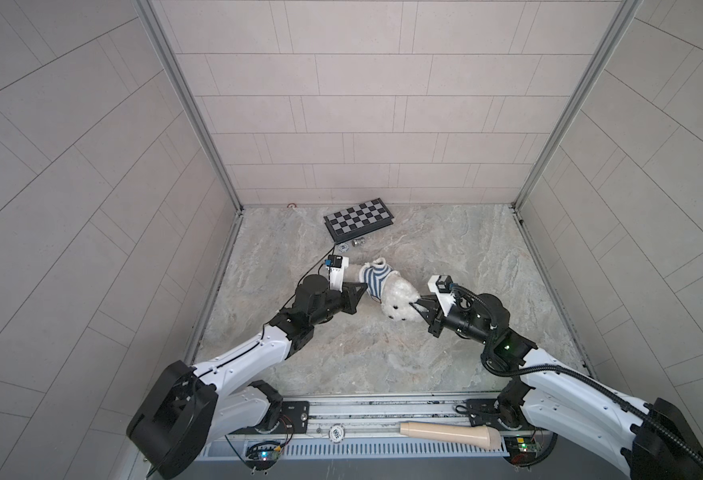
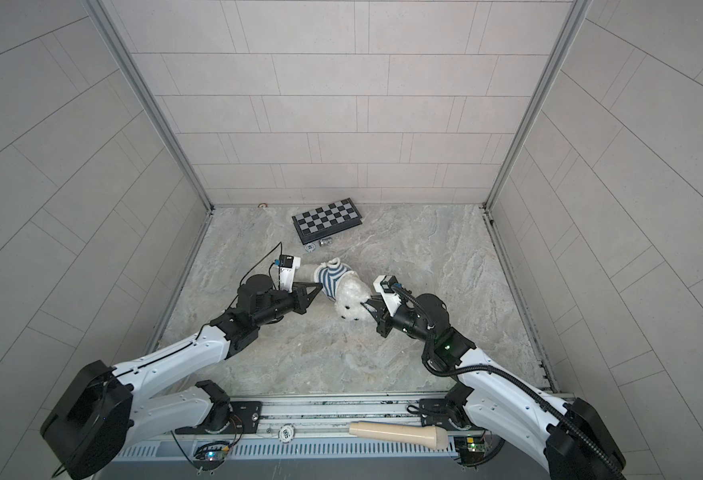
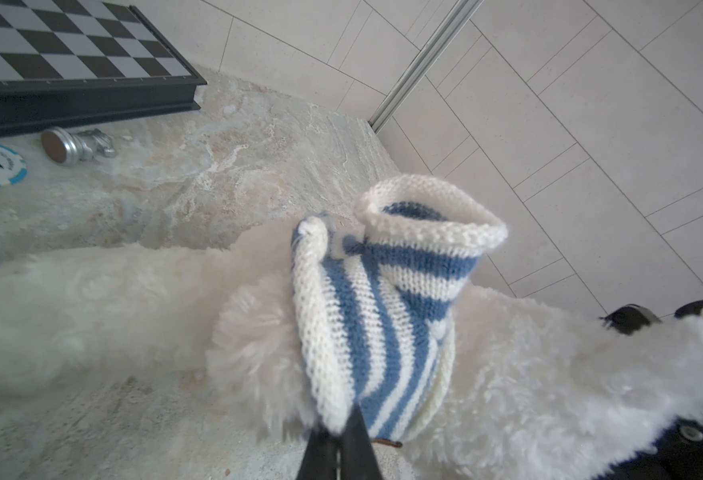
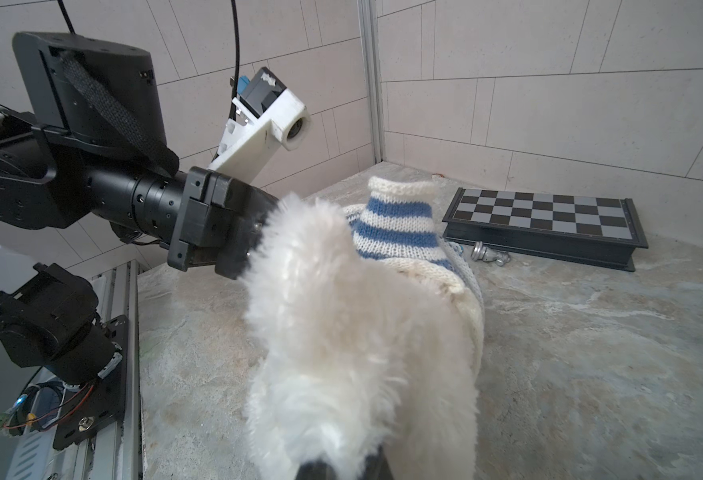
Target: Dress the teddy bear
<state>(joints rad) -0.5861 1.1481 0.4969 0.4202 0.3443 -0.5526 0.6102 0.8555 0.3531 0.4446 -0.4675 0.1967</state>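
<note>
- Your left gripper [image 1: 364,287] is pinched shut on the white hem of the shirt [image 1: 375,280]. The wrist view shows both tips clamping the knit.
- The shirt sits bunched on the bear's body, with one sleeve sticking up.
- The bear [image 1: 399,297] lies mid-table between your two grippers, its face toward the near edge. A chessboard [image 1: 358,220] lies behind it by the back wall.
- Your right gripper [image 1: 417,306] is closed on the fur at the bear's head.
</note>
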